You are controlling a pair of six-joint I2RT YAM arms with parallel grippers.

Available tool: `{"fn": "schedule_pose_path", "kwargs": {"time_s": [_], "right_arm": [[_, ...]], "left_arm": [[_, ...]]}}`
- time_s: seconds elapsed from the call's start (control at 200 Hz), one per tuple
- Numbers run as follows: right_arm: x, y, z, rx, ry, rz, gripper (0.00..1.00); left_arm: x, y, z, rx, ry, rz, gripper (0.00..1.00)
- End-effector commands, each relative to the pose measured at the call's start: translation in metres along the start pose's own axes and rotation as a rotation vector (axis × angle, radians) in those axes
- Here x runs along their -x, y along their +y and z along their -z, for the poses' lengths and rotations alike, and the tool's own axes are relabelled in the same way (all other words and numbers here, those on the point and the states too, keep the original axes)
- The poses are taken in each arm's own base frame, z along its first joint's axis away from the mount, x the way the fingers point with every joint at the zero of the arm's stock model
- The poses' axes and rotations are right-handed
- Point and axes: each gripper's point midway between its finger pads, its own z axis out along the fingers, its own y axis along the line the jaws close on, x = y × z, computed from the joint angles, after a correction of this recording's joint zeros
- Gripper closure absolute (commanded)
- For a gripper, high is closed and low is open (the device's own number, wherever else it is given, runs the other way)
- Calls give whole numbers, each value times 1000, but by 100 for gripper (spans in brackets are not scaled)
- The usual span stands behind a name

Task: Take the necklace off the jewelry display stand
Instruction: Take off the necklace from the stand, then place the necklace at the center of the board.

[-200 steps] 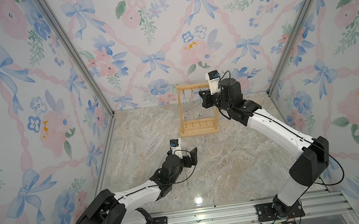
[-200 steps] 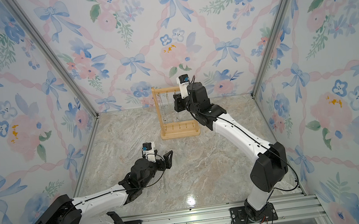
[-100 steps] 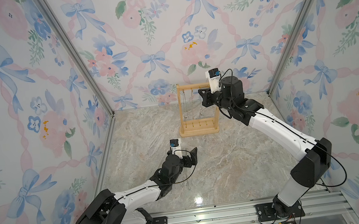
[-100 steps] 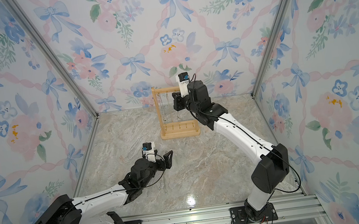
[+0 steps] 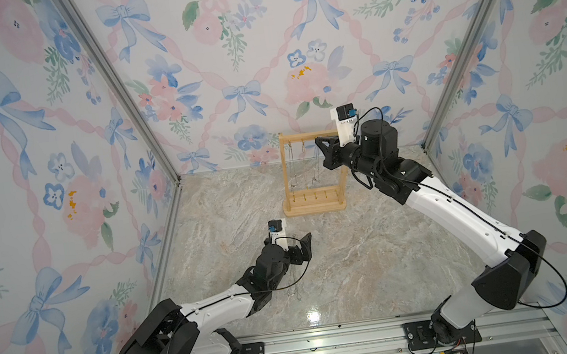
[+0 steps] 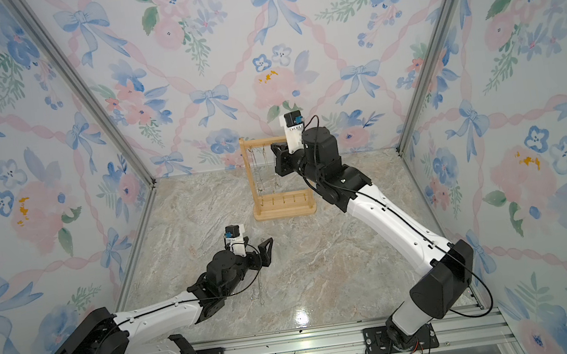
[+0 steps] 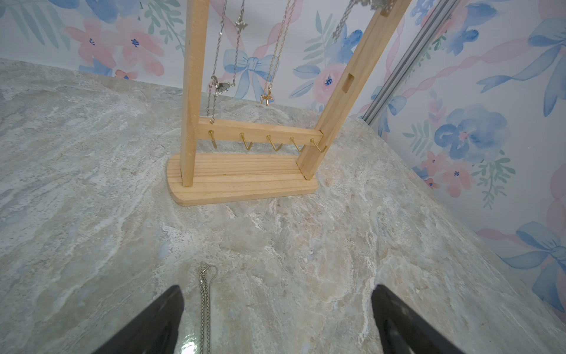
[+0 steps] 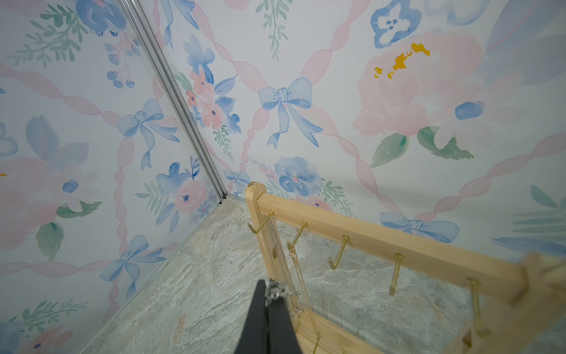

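— Left wrist view, bottom edge: what sits nearest?
— The left jaws, released and spread wide, with one black tip at each lower corner of the frame. A loose silver chain (image 7: 204, 306) lies flat on the marble desk (image 7: 321, 245) between them, closer to the left-hand tip and touched by neither.
— And beyond that?
— Mid-frame, the jewelry display stand (image 7: 245, 177) stands upright on the desk, with gold hooks (image 7: 246, 144) along its lower bar. A butterfly pendant (image 7: 221, 87) and a gold cross (image 7: 267, 97) hang on chains inside the frame.
— Where is the stand in the wider shot?
— In both top views it is at centre, close to the back wall (image 5: 261, 76) and well apart from the left arm (image 5: 217, 305) at lower left.
— The far arm?
— In a top view the right arm (image 5: 446, 208) reaches from lower right to the right end of the stand's top bar (image 5: 302, 134). The right jaws are clenched on a necklace (image 8: 274, 290), a bunched silver chain pinched at their tips. Whether it still hangs on a hook cannot be told.
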Motion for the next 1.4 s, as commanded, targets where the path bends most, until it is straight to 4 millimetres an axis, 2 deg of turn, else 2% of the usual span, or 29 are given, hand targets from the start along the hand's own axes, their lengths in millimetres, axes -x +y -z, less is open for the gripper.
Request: {"fn": "schedule_pose_path", "kwargs": {"time_s": [0.0, 0.175, 0.35, 0.555, 0.705, 1.07, 1.395], "right_arm": [[2, 9, 17, 30, -18, 12, 100], [-9, 12, 40, 56, -15, 18, 100], [-29, 15, 66, 99, -9, 25, 100], [-55, 14, 96, 126, -23, 36, 100], [-77, 11, 111, 144, -30, 25, 100], [-133, 2, 128, 182, -65, -60, 100], [-175, -7, 140, 187, -63, -109, 100]], "left_arm": [[9, -1, -1, -1, -26, 4, 2], [11, -1, 2, -7, -33, -4, 2], [16, -5, 5, -19, -46, -23, 2], [21, -19, 11, -68, -63, -59, 2], [22, -31, 16, -114, -76, -95, 2], [21, -63, 33, -323, -124, -178, 2], [-2, -91, 37, -515, -65, -250, 2]]}}
